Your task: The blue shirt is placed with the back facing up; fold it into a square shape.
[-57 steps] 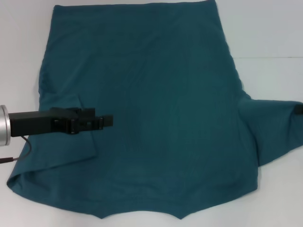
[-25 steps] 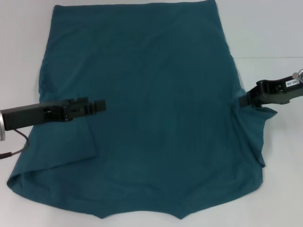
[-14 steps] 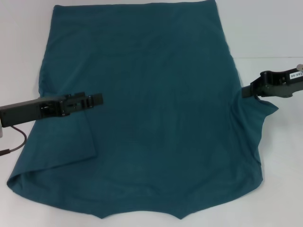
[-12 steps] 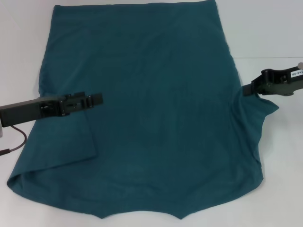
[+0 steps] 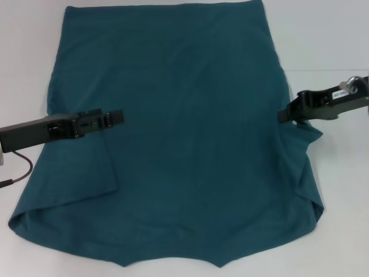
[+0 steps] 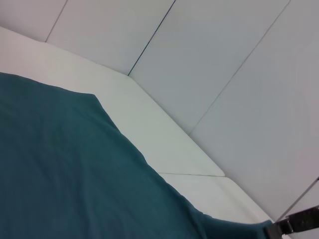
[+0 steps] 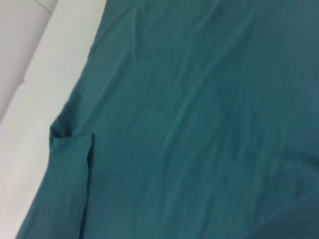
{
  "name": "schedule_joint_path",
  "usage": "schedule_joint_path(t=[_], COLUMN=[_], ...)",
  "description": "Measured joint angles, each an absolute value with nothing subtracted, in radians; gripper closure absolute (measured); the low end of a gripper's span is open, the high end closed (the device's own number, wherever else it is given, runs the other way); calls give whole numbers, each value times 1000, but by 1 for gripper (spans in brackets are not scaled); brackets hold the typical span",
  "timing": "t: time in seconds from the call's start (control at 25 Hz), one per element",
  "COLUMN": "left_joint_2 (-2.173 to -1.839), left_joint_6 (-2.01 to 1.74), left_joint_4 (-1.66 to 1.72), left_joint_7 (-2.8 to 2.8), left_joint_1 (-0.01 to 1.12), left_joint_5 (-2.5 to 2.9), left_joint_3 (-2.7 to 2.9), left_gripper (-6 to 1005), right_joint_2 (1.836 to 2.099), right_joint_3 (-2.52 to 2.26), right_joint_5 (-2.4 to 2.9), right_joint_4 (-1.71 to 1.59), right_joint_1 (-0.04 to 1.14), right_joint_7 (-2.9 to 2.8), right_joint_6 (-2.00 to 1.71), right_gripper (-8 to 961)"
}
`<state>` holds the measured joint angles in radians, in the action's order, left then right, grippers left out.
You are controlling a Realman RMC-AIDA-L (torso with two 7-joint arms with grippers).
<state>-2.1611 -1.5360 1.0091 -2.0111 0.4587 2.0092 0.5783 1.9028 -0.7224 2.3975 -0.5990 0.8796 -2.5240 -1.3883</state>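
The blue shirt (image 5: 184, 133) lies flat on the white table (image 5: 328, 40), left sleeve already folded in. The right gripper (image 5: 283, 115) looks clamped on the right sleeve, carrying it inward; the left gripper (image 5: 118, 117) hovers over the folded sleeve, can't tell if it's open. Biggest risk, I'd guess: soft knit slipping out mid-fold, or the sleeve landing bunched and crooked.

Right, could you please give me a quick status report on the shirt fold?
Left end effector over the folded-in left sleeve. Right end effector gripping the right sleeve at the edge of the dark teal-blue knit T-shirt, carrying it inward. Nothing obstructing.
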Motion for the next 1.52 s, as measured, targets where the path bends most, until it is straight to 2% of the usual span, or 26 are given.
schedule_joint_path(t=[0.16,0.4,0.72,0.84,1.0,1.04,1.28,1.52], left_joint_2=[-2161,-2161,-2156,-2154,-2128,-2112,-2052,-2035], left_joint_6=[-1530,-1518,-1507,-1514,-1542,-1563,-1699,-1714], left_joint_4=[1008,1006,981,980,978,974,969,972], left_joint_7=[-2011,-2011,-2011,-2017,-2125,-2182,-2417,-2572], left_joint_1=[459,459,459,458,448,440,394,342], left_joint_5=[2009,2009,2007,1997,1993,1990,2002,2098], left_joint_3=[578,578,547,516,501,498,479,467], left_gripper=[219,221,223,224,225,225,226,228], right_joint_2=[1915,1916,1919,1907,1875,1870,1853,1848], right_joint_3=[-769,-765,-759,-753,-751,-745,-705,-686], right_joint_5=[2399,2391,2302,2292,2292,2291,2287,2286], right_joint_4=[-589,-541,-504,-513,-519,-524,-596,-623], right_joint_1=[889,901,891,871,838,829,769,753], right_joint_7=[-2531,-2558,-2541,-2523,-2492,-2481,-2464,-2463], right_joint_6=[-1361,-1342,-1339,-1348,-1382,-1397,-1492,-1525], right_gripper=[932,931,639,517,343,300,312,312])
